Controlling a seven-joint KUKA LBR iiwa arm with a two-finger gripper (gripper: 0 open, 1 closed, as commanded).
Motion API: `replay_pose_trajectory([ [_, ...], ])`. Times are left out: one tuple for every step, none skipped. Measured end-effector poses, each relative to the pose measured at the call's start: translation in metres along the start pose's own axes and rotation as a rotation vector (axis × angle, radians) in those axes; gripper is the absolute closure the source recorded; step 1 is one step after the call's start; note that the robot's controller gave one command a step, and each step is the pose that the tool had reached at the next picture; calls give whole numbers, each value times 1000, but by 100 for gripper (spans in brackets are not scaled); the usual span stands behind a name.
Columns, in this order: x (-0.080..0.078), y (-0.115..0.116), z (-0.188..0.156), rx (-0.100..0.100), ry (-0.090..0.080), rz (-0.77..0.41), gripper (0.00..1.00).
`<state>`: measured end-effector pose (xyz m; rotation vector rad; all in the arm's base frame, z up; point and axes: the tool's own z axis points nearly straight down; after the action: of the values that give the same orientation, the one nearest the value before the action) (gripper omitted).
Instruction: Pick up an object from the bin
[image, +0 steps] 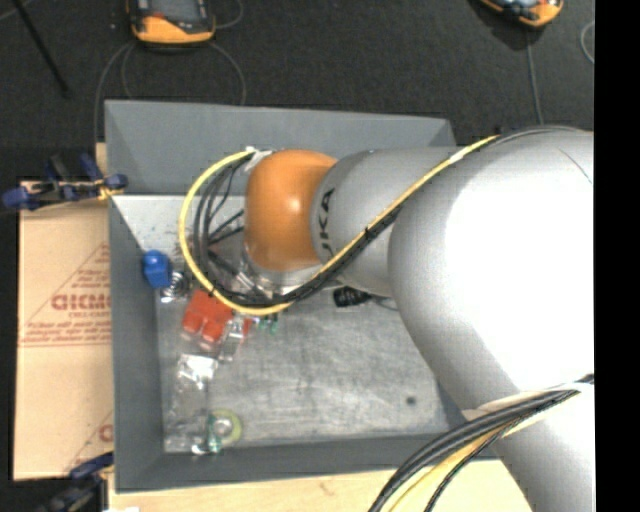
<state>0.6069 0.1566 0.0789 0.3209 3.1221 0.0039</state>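
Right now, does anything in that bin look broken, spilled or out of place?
Nothing stands out. The small things simply crowd the left side of the grey metal bin: a blue knob, an orange-red block, crumpled clear plastic and a yellowish ring. None looks broken.

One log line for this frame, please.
arm: wrist low over bin left half | nearest: orange-red block, blue knob | rest: clear plastic heap | hold: cannot tell
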Motion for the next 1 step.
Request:
replay_pose_trajectory([
  [-1,0,-2,1,2,-1,100],
])
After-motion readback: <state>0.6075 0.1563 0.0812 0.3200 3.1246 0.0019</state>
